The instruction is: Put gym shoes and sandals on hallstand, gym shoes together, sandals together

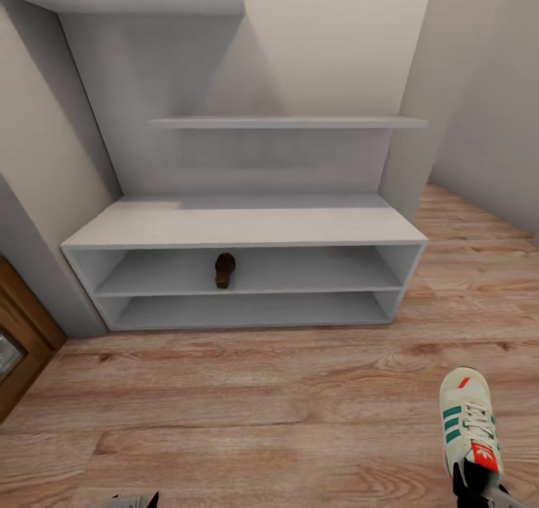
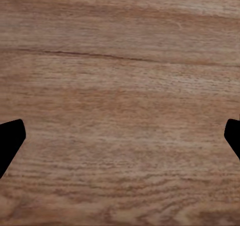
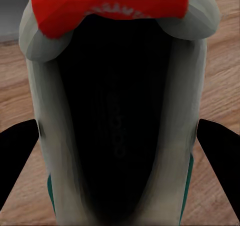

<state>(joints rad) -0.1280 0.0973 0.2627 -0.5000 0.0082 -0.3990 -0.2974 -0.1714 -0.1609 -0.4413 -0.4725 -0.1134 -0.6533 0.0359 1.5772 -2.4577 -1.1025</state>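
The light grey hallstand point(image 1: 247, 227) stands against the wall ahead. One dark brown sandal point(image 1: 224, 270) lies on its upper open shelf, near the middle. A white gym shoe point(image 1: 468, 425) with green stripes and a red tongue patch is at the lower right over the corridor floor point(image 1: 262, 410), toe pointing toward the rack. My right gripper point(image 1: 479, 491) is shut on its heel end. In the right wrist view, the gym shoe's dark opening point(image 3: 117, 111) sits between the black fingers point(image 3: 17, 156). My left gripper point(image 2: 120, 136) hangs open over bare planks, and its tip point(image 1: 138, 501) shows at the head view's bottom edge.
Staggered wall shelves point(image 1: 288, 122) rise above the bench top. A brown wooden door or cabinet point(image 1: 19, 351) flanks the rack at the left. A grey wall point(image 1: 486, 118) closes the right side. Wood flooring stretches between me and the rack.
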